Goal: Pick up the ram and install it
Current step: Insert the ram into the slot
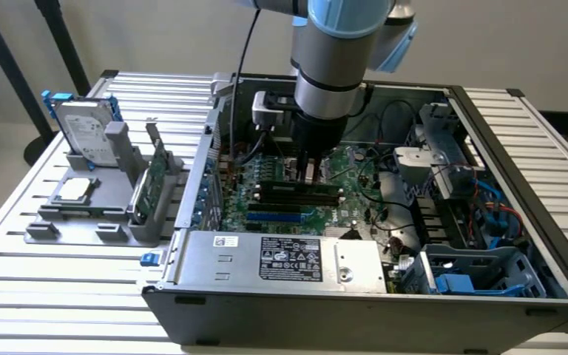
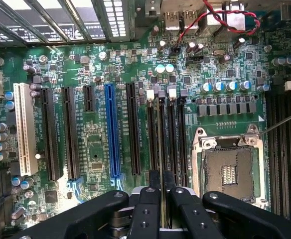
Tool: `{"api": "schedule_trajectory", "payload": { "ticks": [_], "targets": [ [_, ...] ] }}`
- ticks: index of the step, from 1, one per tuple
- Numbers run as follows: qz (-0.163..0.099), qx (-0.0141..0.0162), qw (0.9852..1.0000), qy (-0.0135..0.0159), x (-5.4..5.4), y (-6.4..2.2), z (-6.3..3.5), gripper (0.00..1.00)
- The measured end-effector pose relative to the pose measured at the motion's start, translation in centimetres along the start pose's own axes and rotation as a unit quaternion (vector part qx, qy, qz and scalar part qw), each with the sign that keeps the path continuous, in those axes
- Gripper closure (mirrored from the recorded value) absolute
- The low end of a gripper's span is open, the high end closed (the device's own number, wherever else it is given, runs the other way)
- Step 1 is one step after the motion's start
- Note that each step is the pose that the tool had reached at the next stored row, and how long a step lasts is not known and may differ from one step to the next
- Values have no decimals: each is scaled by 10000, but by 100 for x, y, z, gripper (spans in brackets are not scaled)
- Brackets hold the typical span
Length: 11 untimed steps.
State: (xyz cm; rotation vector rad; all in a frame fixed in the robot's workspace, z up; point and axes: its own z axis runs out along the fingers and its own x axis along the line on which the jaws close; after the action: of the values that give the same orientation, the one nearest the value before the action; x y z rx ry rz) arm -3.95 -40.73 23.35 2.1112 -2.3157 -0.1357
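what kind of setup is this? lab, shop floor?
Probably a lab bench or test cell for PC assembly, not a production line. An open desktop computer case lies on a slatted aluminium table, beside a grey fixture holding a hard drive, with the robot arm reaching into the case.

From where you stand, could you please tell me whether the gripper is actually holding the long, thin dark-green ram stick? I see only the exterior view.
Observer: Yes; in the wrist view the gripper is shut on the long, thin dark-green ram stick, seen edge-on.
Operator: Is it lined up with the slots?
Observer: It runs parallel to the black memory slots beneath it.
Operator: What lies beside them?
Observer: A silver-framed processor socket with no chip in it.
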Motion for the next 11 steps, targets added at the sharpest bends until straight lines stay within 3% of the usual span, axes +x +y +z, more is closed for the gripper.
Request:
{"api": "schedule_trajectory", "payload": {
  "ticks": [11],
  "targets": [
    [-42,-5,10000,0,0,-9,21,86]
  ]
}}
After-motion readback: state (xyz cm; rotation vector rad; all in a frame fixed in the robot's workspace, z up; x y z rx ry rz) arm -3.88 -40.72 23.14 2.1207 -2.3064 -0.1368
